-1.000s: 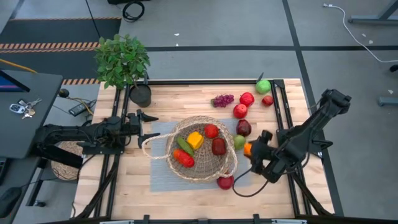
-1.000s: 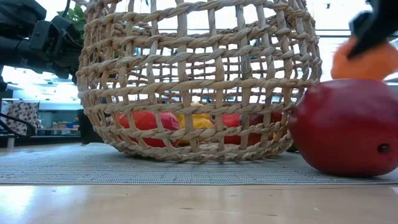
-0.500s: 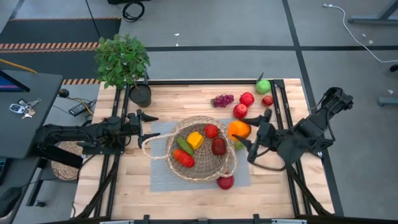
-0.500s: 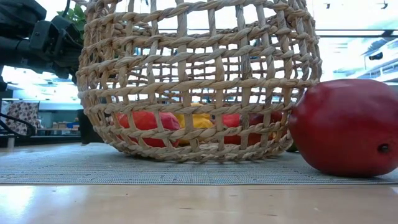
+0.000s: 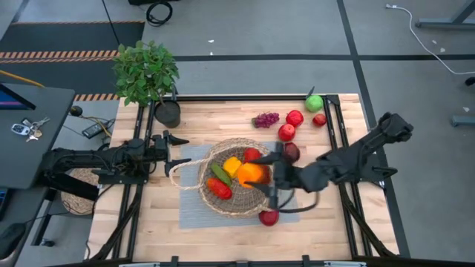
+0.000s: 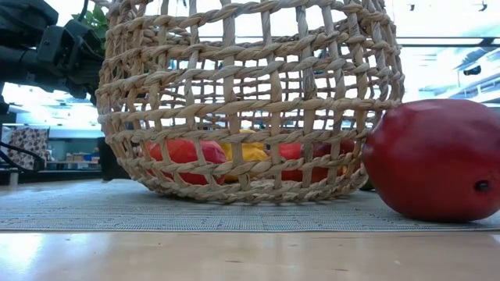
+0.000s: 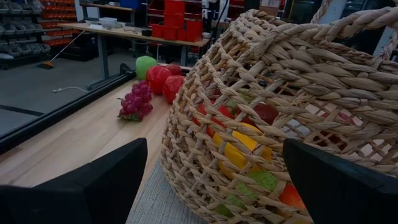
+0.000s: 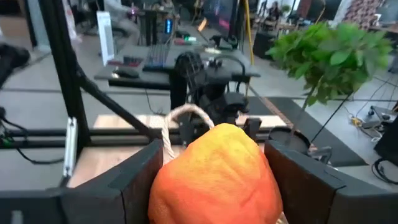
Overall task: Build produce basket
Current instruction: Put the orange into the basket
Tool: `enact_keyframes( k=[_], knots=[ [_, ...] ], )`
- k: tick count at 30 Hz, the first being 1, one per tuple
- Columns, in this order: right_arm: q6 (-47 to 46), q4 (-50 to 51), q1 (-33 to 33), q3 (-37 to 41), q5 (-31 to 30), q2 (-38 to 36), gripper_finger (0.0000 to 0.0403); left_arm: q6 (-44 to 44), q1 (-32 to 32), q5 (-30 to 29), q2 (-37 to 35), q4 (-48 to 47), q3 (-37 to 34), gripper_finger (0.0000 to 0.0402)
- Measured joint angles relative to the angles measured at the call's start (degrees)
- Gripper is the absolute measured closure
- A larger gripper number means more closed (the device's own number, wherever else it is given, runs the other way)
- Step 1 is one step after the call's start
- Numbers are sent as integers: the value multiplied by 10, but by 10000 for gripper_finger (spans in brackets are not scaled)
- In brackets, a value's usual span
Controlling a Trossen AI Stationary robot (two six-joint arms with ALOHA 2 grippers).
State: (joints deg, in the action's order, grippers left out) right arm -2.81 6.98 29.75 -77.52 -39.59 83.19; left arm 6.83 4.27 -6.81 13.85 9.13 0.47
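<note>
The right pincer (image 5: 261, 176) holds a round orange (image 8: 217, 171) by its sides, over the basket (image 5: 215, 209). The orange looks light, firm and smooth. The left pincer (image 5: 178, 150) waits wide open.

Tan woven basket (image 5: 241, 200) showing open lattice; orange fruit (image 5: 253, 174) glowing above red, yellow, green pieces; purple grapes (image 5: 266, 119) lying on pale wood bench (image 5: 215, 119).

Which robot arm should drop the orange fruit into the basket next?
The right arm. Its end effector already holds the orange fruit directly above the wicker basket, so it likely only needs to let go. The left end effector waits open and empty beside the basket handle.
</note>
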Motion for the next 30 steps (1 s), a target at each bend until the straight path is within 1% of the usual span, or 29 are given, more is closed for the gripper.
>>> enact_keyframes(
  k=[4, 8, 13, 16, 19, 21, 27, 30],
  knots=[
    [-3, 13, -33, -14, 60, 37, 131, 0, 0, 0, 0, 0, 0, 19],
    [-11, 70, -58, -60, 112, 81, 131, 0, 0, 0, 0, 0, 0, 19],
    [7, 184, -76, -153, 133, 150, 131, 0, 0, 0, 0, 0, 0, 19],
    [50, 252, -77, -223, 138, 194, 131, 0, 0, 0, 0, 0, 0, 19],
    [139, 298, -70, -278, 136, 232, 131, 0, 0, 0, 0, 0, 0, 19],
    [214, 308, -62, -297, 121, 250, 130, 0, 0, 0, 0, 0, 0, 19],
    [487, 302, -45, -304, 37, 275, 126, 0, 0, 0, 0, 0, 0, 19],
    [591, 305, -40, -303, 0, 279, 125, 0, 0, 0, 0, 0, 0, 19]
  ],
)
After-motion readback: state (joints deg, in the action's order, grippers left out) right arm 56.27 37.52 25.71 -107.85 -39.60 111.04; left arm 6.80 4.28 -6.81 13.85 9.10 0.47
